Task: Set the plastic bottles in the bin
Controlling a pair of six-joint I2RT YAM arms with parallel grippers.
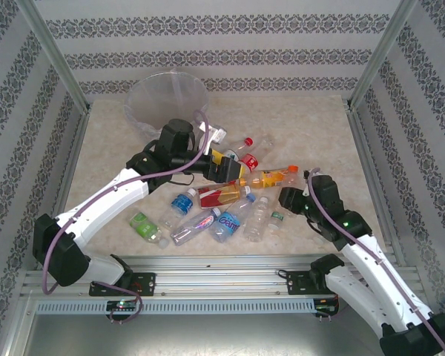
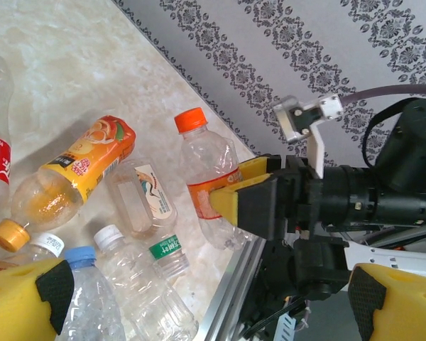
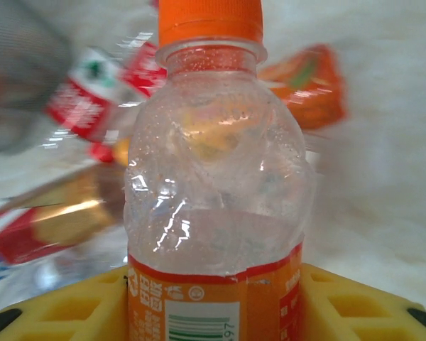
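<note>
Orange-cap bottle (image 3: 211, 213) clamped in right gripper (image 3: 213, 305), low at right of pile. Other bottles (image 1: 215, 211) lie mid-frame overhead. Bin (image 1: 144, 111) upper left. Left gripper (image 2: 209, 302) fingers apart, nothing held, hovering over pile. Best: lift clear, swing around left gripper, release above bin rim.

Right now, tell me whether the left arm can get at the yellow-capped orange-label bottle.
Probably yes: the left gripper hangs open close by the yellow-capped bottle, which lies uncovered; the right gripper, shut on an orange-capped bottle, sits to one side.
</note>
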